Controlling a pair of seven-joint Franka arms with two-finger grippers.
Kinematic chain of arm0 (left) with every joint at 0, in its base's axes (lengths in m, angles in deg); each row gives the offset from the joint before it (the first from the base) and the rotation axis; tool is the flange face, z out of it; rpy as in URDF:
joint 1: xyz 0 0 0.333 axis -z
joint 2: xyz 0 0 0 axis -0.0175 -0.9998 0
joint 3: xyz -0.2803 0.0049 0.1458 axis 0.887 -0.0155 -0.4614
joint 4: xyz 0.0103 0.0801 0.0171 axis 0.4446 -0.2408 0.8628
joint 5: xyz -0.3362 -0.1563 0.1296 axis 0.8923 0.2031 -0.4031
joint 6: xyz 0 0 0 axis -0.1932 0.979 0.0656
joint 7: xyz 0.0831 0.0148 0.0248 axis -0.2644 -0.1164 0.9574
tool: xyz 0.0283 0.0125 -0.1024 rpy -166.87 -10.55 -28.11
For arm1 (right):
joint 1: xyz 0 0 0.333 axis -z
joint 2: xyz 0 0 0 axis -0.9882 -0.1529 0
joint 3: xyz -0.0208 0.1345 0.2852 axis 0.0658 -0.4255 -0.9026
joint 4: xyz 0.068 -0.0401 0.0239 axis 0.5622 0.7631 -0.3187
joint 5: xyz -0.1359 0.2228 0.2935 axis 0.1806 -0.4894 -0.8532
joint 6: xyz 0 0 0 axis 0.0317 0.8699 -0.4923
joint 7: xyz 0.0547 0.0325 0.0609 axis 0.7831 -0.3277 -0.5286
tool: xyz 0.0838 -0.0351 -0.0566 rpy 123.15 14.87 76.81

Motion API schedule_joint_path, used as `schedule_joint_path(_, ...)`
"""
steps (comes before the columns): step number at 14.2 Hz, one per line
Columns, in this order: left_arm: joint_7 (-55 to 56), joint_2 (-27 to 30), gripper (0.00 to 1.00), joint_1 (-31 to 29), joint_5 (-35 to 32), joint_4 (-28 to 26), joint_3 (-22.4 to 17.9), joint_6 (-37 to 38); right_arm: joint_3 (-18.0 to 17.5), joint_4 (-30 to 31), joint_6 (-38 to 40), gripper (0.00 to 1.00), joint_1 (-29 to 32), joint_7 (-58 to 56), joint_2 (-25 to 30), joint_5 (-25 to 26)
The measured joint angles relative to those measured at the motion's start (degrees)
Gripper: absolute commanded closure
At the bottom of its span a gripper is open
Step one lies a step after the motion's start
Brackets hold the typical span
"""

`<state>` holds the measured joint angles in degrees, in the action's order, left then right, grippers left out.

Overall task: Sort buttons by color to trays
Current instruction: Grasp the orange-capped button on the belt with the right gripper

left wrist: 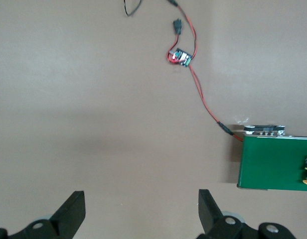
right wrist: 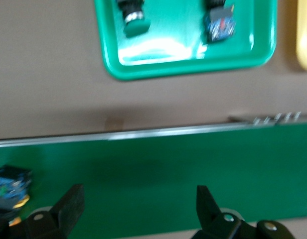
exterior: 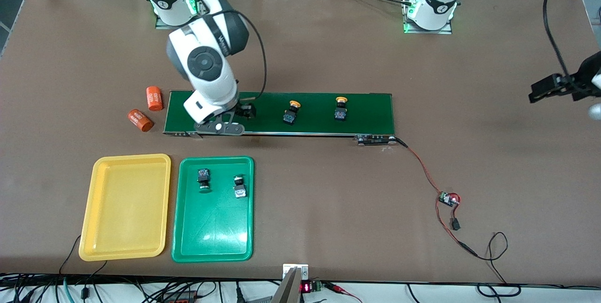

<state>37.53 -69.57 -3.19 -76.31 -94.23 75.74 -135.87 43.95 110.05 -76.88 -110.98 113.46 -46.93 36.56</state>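
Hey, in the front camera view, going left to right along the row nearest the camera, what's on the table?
Yellow tray → green tray, with two green-capped buttons in it → small circuit board on red wires.

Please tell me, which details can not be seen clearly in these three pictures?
- White print on the orange cylinders: too small in the front view.
- Conveyor under the right end effector: covered by the arm in the front view.
- Yellow button: cut by the right wrist view's edge, blurred.
- Yellow tray: only a corner in the right wrist view.
- Left end effector: open over bare table.
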Motion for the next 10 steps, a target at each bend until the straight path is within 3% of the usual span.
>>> schedule_joint_path(10, 0.7, -0.1, 0.00, 1.5, 0.7, -5.1, 0.2, -10.2, -0.2, 0.9, -4.8, 0.00, -3.2, 8.7, -0.3, -4.2)
